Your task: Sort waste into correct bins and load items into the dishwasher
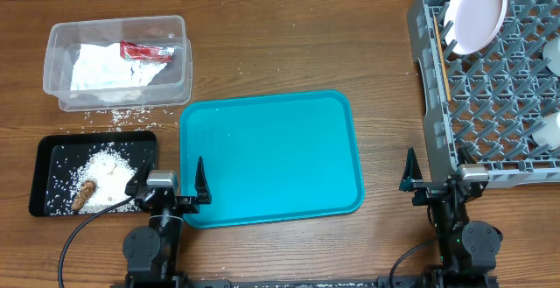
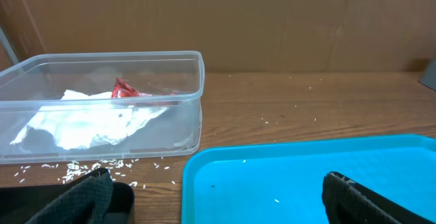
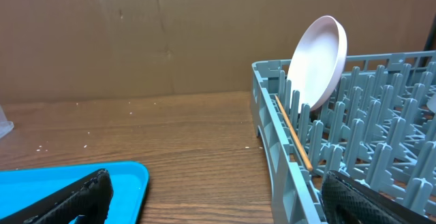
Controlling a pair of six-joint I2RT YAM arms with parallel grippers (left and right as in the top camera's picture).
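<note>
The clear tub (image 1: pixel 61 56) at the back left holds the crumpled white napkin (image 1: pixel 109 67) and the red wrapper (image 1: pixel 147 52); both also show in the left wrist view, napkin (image 2: pixel 88 123) and wrapper (image 2: pixel 126 89). The black tray (image 1: pixel 44 161) holds rice (image 1: pixel 109 167) and the brown food lump (image 1: pixel 87 192). The grey dish rack (image 1: pixel 490 104) at the right holds the upright white plate (image 1: pixel 475 10), chopsticks (image 1: pixel 443 56) along its left side, and white dishes at its right edge (image 1: pixel 551 130). My left gripper (image 1: pixel 169 187) is open and empty at the front. My right gripper (image 1: pixel 435 179) is open and empty by the rack's front corner.
The large teal serving tray (image 1: pixel 271 157) lies in the middle with a few rice grains on it. Loose rice grains (image 1: pixel 122 113) are scattered on the wooden table between the tub and the black tray. A cardboard wall stands behind the table.
</note>
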